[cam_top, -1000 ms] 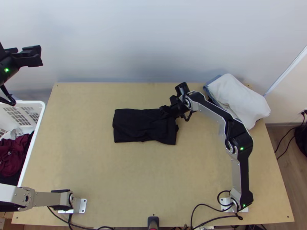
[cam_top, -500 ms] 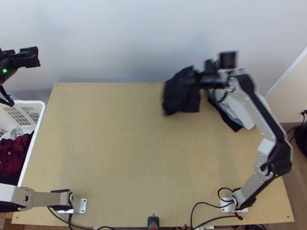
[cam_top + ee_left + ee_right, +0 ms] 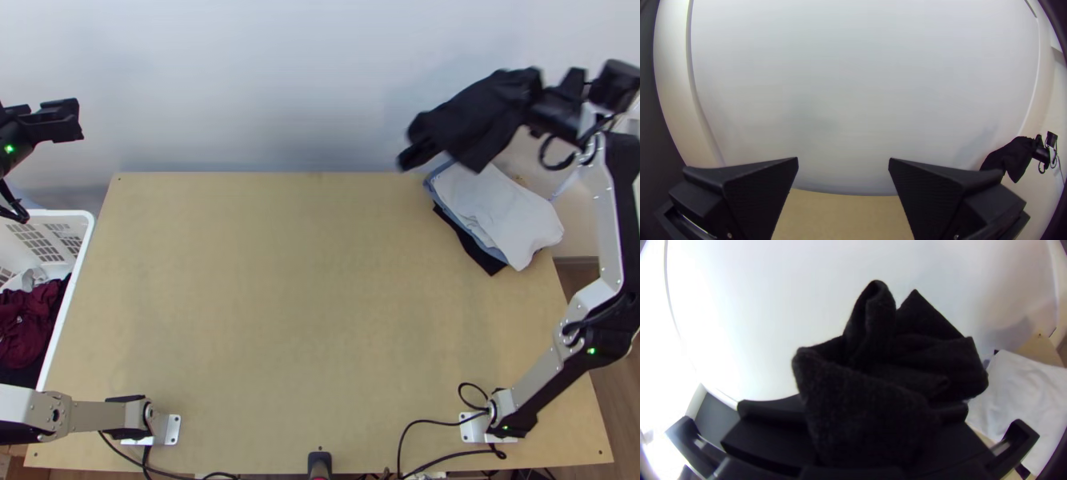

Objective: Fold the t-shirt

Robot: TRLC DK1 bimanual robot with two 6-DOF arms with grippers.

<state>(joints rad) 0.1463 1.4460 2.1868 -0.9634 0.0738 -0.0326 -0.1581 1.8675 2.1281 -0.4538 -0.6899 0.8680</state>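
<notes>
Top view: black t-shirt (image 3: 468, 124) up in the air near the table's (image 3: 280, 280) far right corner, by the stack (image 3: 472, 248) with white cloth (image 3: 500, 216) uppermost. Right gripper (image 3: 528, 86) clenched on one end of the shirt, the rest hanging in loose layers, folds and corners sticking out in the right wrist view. Left gripper (image 3: 843, 161) spread wide, nothing between its fingers.

Step looks like stacking the folded shirt, folding probably done. To do well: bring the hanging end over the white cloth, let it touch first, then lower and draw back so the layers lie flat. Keep the grip tight until the cloth is supported. Go slow, swinging could open the folds or drag the stack askew; release low, back off straight
</notes>
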